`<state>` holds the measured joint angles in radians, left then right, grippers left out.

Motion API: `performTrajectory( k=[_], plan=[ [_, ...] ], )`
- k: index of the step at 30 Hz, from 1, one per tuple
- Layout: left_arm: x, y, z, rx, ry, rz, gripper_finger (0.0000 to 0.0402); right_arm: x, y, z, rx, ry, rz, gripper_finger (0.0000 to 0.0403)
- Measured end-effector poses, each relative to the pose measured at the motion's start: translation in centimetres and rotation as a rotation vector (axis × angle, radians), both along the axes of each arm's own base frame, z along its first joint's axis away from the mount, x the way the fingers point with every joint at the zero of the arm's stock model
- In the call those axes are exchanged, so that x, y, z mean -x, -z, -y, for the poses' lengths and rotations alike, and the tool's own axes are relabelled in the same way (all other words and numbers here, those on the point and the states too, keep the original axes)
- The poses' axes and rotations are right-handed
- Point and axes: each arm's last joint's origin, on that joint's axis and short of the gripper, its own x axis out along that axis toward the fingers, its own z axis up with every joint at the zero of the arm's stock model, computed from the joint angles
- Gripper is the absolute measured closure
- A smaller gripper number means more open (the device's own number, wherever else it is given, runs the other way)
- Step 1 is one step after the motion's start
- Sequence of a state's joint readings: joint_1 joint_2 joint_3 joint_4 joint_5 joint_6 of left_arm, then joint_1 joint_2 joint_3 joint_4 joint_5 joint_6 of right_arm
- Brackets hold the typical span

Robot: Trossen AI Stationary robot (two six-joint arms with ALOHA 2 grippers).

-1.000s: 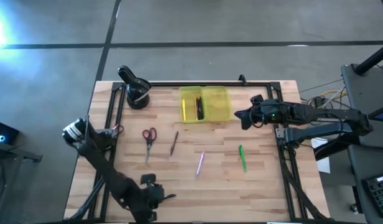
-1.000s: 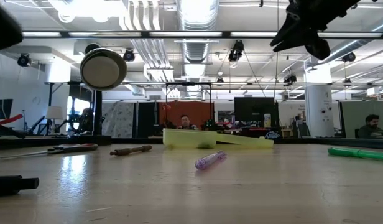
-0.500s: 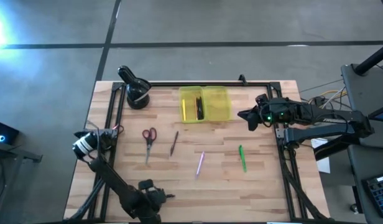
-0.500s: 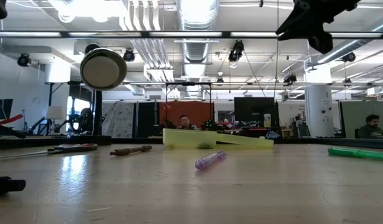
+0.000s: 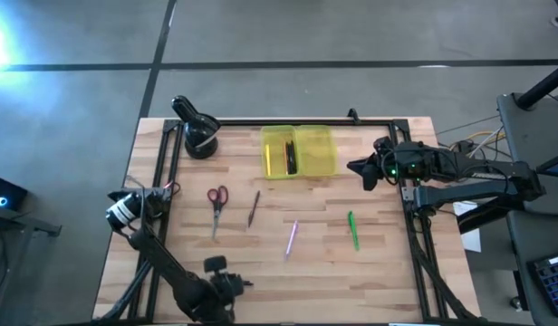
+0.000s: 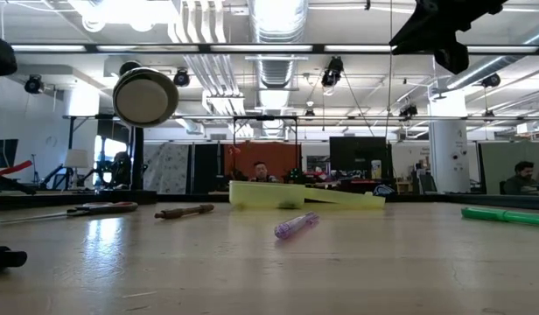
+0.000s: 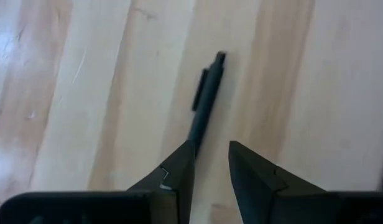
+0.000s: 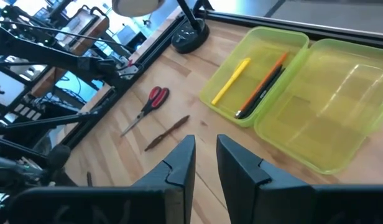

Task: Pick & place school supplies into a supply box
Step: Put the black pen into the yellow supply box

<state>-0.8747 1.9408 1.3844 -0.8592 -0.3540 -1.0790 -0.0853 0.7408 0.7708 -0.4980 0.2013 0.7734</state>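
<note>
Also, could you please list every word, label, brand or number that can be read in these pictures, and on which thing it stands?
No text can be read anywhere.
Translucent yellow plastic hinged box: no label visible.
Small red-handled scissors, thin green pen, thin black pen: any print is too small to tell.
Screens in the room behind: too blurred.

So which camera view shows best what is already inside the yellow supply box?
The right wrist view: the open supply box shows a yellow pen, an orange pencil and a black pen. The high view shows only dark streaks; the low view sees just its edge.

Overhead, table-level, two wrist views
</note>
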Motion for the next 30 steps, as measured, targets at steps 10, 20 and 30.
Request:
performTrajectory(
  k=[10,20,30],
  plan=[
    [0.5,2.4,-1.7,0.008,0.017,-0.126,0.0319,0.0,0.0,0.0,-0.007,0.004,0.003,0.0344],
    [0.3,2.9,-1.9,0.052,0.089,-0.157,0.0359,0.0,0.0,0.0,-0.009,0.007,0.006,0.0344],
    [0.0,2.3,-2.6,0.058,0.104,-0.172,0.039,0.0,0.0,0.0,-0.007,0.012,0.005,0.0344]
  ],
)
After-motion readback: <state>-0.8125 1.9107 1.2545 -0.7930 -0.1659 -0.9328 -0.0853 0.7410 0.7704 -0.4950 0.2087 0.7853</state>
